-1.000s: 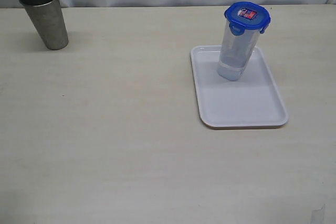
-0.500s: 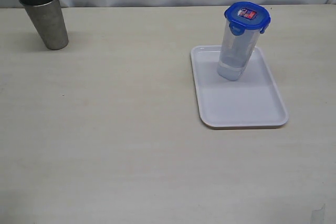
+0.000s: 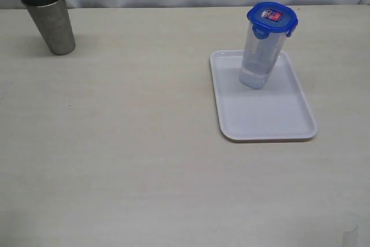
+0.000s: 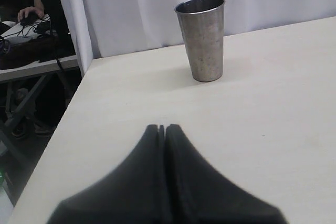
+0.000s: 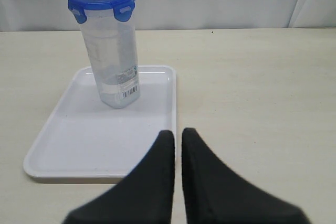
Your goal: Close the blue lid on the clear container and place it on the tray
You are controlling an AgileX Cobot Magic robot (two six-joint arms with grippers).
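nothing has changed in the last second: in the exterior view the table (image 3: 127, 160), tray, container and cup sit exactly where they were, and neither arm has come into that view.

nearest, the right gripper (image 5: 177, 131) hangs well above the table just short of the tray (image 5: 63, 145), its jaws all but together with only a thin slit between them and nothing in it. the left gripper (image 4: 163, 127) is pressed fully closed and empty, over bare table on the other side.

beyond the right gripper, the container (image 3: 259, 62) stands upright on the far part of the tray, inside the rim. the lid (image 3: 272, 17) sits square on top, and the flaps that show look folded down. with the stillness, both arms clear and nothing held, i judge the task done, or at most waiting on a check that all four flaps are snapped.

farthest, on the left side, the cup (image 3: 51, 18) stands alone, well apart from the tray.

writing: the lid has a red-and-blue sticker (image 3: 270, 14), too small to read. the container's wall has a pale label with a barcode (image 5: 127, 90). its print can't be made out, and no brand is legible.
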